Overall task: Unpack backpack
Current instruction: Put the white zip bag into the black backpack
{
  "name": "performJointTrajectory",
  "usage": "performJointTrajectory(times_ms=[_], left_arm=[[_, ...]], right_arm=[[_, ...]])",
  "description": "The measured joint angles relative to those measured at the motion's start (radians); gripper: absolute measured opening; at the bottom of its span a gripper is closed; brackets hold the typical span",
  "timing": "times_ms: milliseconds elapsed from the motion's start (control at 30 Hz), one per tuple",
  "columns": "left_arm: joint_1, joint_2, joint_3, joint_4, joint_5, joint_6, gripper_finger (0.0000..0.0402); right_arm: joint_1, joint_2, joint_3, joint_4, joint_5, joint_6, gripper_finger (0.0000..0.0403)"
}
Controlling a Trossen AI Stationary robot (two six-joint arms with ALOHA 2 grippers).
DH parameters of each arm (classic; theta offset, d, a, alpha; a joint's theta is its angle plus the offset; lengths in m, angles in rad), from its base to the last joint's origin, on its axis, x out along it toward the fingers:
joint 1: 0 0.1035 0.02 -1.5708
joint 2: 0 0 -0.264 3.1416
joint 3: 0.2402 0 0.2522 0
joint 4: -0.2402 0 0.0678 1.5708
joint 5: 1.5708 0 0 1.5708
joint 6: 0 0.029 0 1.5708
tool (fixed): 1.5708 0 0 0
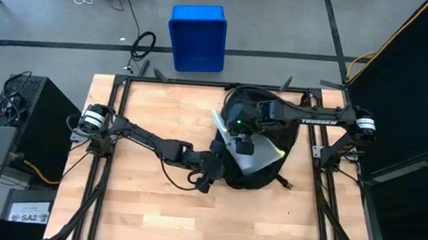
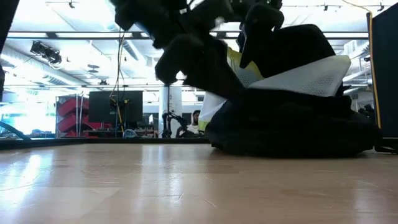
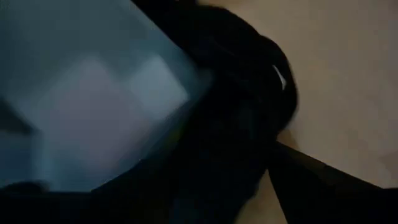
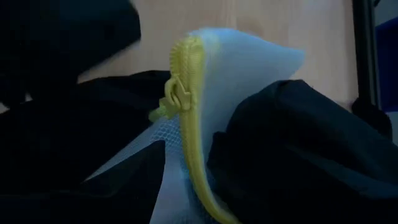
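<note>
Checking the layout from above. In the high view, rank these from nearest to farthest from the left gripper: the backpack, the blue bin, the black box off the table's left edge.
1. The backpack: right beside the left gripper, on the table's right half.
2. The blue bin: on the floor beyond the far edge.
3. The black box: on the floor off the left edge.

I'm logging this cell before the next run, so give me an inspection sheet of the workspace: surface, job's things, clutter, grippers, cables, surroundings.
Surface: wooden table inside a black frame, bare around the work.
Job's things: black backpack lies right of centre; a white mesh pouch with a yellow zipper sticks out of it.
Clutter: nothing seen on the table.
Grippers: left gripper is at the backpack's left edge; right gripper is over the backpack near the pouch, open.
Cables: loose cables on the floor beyond the table.
Surroundings: blue bin on the floor behind the table; black cabinet at the left.
</note>
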Motion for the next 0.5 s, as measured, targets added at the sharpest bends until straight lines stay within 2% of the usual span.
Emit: performJointTrajectory(times_ms=[133,233,300,400,467,500], left_arm=[[-0.001,0.046,0.0,0.017,-0.007,-0.001,0.0215],[0.003,0.061,0.0,0.032,-0.039,-0.003,0.0191],[0.006,0.061,0.0,0.037,-0.05,-0.004,0.0158],[0.006,0.061,0.0,0.056,-0.082,-0.005,0.0084],[0.009,0.061,0.0,0.059,-0.089,-0.005,0.0029],[0.011,0.061,0.0,0.056,-0.09,-0.01,0.0015]], right_arm=[[0.0,0.004,0.0,0.034,-0.059,-0.001,0.027],[-0.003,0.014,0.0,0.065,-0.102,-0.002,0.0263],[-0.005,0.036,0.0,0.069,-0.114,-0.003,0.0254],[-0.011,0.071,0.001,0.072,-0.105,-0.01,0.0231],[-0.011,0.094,0.001,0.063,-0.072,-0.017,0.0197],[-0.011,0.105,0.001,0.057,-0.059,-0.019,0.0172]])
